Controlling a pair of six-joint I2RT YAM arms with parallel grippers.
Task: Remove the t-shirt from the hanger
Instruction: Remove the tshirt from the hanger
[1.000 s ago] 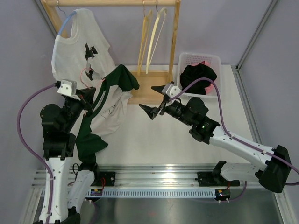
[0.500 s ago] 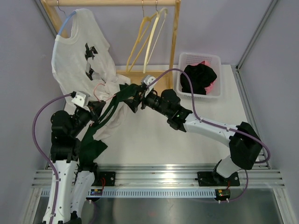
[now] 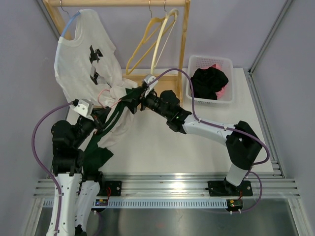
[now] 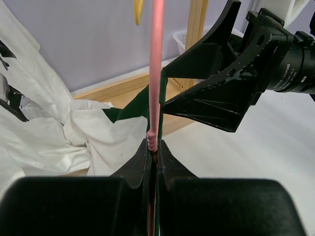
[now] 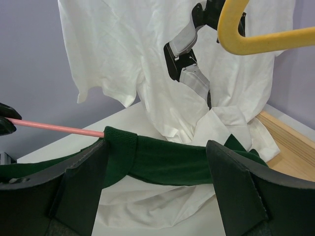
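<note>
Green t-shirt [image 5: 162, 164] drapes a pink hanger [image 4: 156, 73] above the table [image 3: 162, 147] at its left side. The right tool [image 5: 157, 152], swung over from mid-table, straddles its collar, jaws wide; the left tool [image 4: 153, 153] pinches the hanger tight.

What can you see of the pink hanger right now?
The pink hanger shows as a thin, smooth pink rod, plastic by its look. The left gripper is shut on it; from there it runs straight into a ribbed opening of the dark green t-shirt, which hides the rest except the curved hook. The open right gripper straddles that fabric.
</note>
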